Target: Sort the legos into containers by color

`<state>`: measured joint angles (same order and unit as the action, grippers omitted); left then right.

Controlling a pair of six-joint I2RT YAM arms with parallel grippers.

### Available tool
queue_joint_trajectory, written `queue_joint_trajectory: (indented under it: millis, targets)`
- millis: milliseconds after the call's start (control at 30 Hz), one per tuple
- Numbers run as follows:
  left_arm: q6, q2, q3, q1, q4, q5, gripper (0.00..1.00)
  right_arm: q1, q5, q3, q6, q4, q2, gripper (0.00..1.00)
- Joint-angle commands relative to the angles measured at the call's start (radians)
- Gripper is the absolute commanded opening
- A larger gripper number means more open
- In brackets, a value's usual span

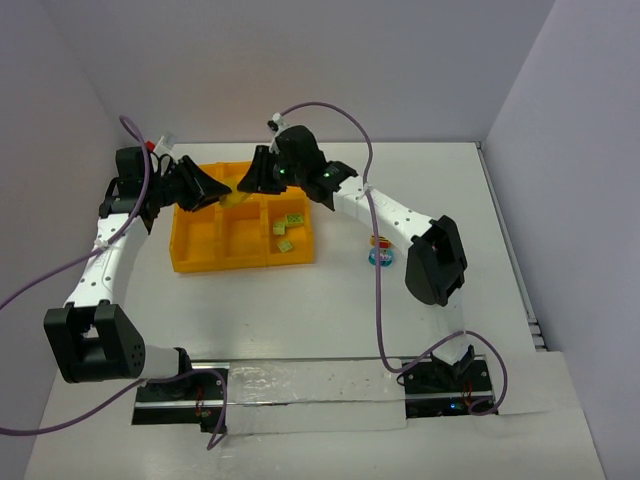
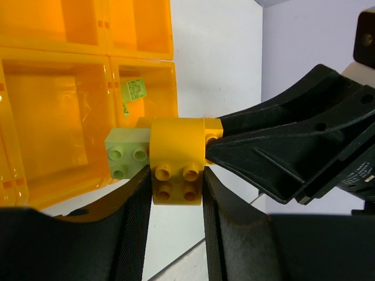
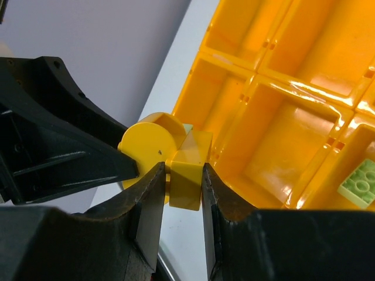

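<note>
Both grippers meet over the back edge of the orange-yellow tray [image 1: 195, 262], each shut on one end of the same stack of legos [image 1: 235, 196]. My left gripper [image 2: 176, 182] is shut on a yellow rounded brick [image 2: 177, 153] with a lime green brick [image 2: 128, 153] stuck to its side. My right gripper [image 3: 181, 173] is shut on a yellow square brick [image 3: 188, 175] joined to the round yellow piece [image 3: 145, 145]. In the top view the left gripper [image 1: 222, 192] faces the right gripper [image 1: 250, 184]. Lime green bricks [image 1: 288, 230] lie in the tray's right compartments.
A small red and light blue stack [image 1: 380, 250] lies on the white table right of the tray, beside the right arm. A lime brick [image 2: 135, 89] shows in a compartment below the left gripper, and another [image 3: 358, 182] shows in the right wrist view. Walls stand at the back and sides.
</note>
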<state>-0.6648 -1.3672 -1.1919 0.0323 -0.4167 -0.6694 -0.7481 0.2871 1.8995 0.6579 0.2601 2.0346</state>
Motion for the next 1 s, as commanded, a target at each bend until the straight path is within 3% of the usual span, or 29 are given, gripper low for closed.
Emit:
queue_joint_trajectory:
  millis: [0, 167, 300, 667, 967]
  targets:
    - [-0.028, 0.011, -0.038, 0.005, 0.067, -0.091, 0.0, 0.015, 0.066, -0.118, 0.032, -0.128, -0.042, 0.0]
    - [-0.044, 0.013, -0.028, 0.025, 0.092, -0.131, 0.0, 0.057, 0.156, -0.261, 0.133, -0.343, -0.08, 0.0]
    - [-0.047, 0.01, -0.025, 0.027, 0.096, -0.137, 0.0, 0.069, 0.191, -0.281, 0.139, -0.369, -0.077, 0.0]
    - [-0.034, 0.007, -0.032, 0.034, 0.078, -0.113, 0.0, 0.077, 0.149, -0.26, 0.082, -0.304, -0.084, 0.0]
    - [-0.01, 0.019, -0.059, 0.061, 0.034, -0.064, 0.0, 0.123, 0.021, -0.283, -0.01, -0.201, -0.144, 0.0]
